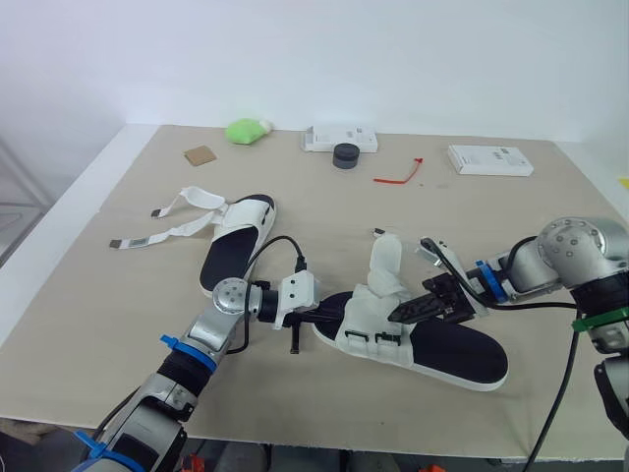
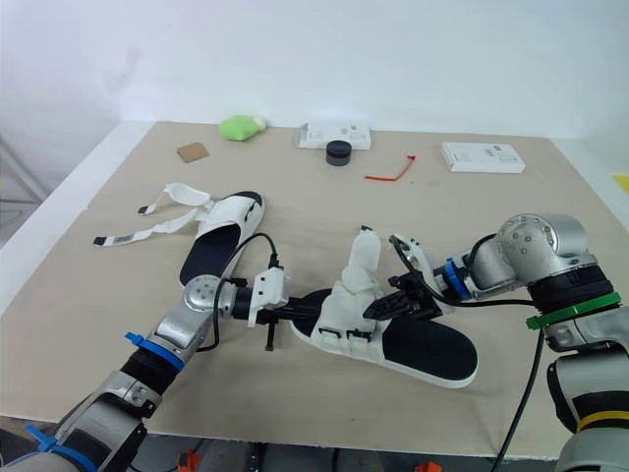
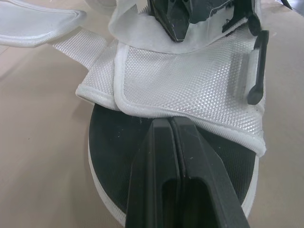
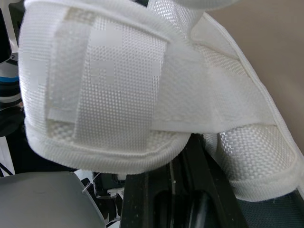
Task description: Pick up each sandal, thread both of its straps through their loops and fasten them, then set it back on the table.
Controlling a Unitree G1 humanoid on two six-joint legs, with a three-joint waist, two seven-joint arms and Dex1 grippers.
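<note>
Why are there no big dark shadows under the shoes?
Left eye view: the light is soft and even, so the near sandal leaves just a thin, faint shadow on the table. Left wrist view: a little shade sits under the edge of the white strap, on the black sole.

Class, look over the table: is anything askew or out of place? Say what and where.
The far sandal on the robot's left lies unfastened, both straps splayed loose across the table. A red tie lies stray near the far edge.
</note>
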